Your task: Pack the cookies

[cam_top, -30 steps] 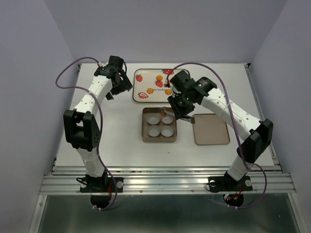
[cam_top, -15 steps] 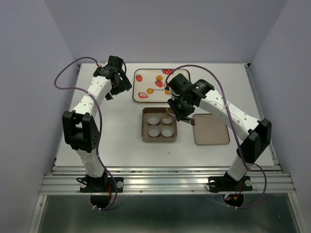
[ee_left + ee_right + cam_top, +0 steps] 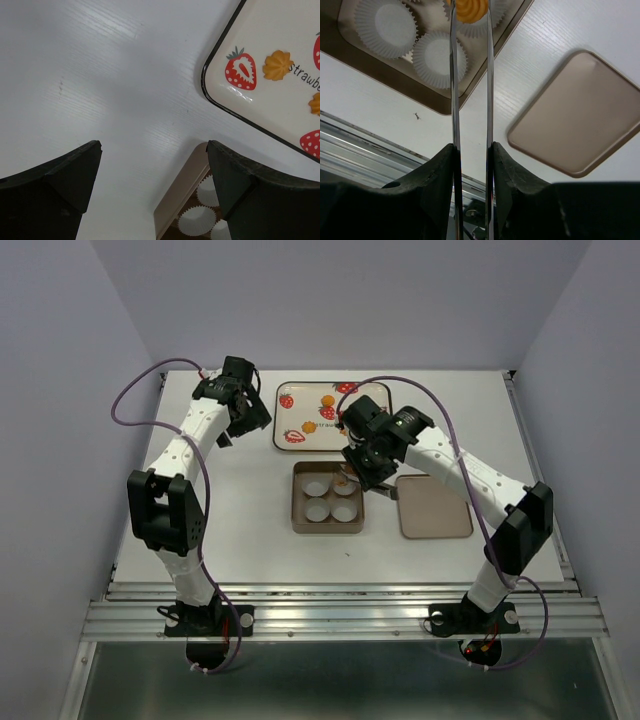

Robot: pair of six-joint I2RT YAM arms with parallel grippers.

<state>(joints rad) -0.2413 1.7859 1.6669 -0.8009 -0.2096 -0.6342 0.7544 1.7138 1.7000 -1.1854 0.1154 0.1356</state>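
My right gripper (image 3: 470,10) is shut on an orange-yellow cookie (image 3: 470,7), pinched between its thin metal fingers (image 3: 453,75). It holds the cookie over the back right paper cup of the brown box (image 3: 298,502). In the top view the right gripper (image 3: 347,476) is at the box's back right corner. Three more cookies (image 3: 328,400) (image 3: 309,426) lie on the strawberry tray (image 3: 290,418). My left gripper (image 3: 247,410) is open and empty, left of the tray. In the left wrist view it (image 3: 154,146) hangs over bare table, with two tray cookies (image 3: 278,65) (image 3: 315,103) showing.
The other white paper cups (image 3: 386,21) (image 3: 440,59) in the box hold nothing. The box lid (image 3: 434,506) lies flat on the table to the right of the box, also seen in the right wrist view (image 3: 577,112). The box edge (image 3: 185,192) shows below the left gripper.
My right gripper has moved down a little with the cookie, over the box's back right cup. The left arm has not moved.
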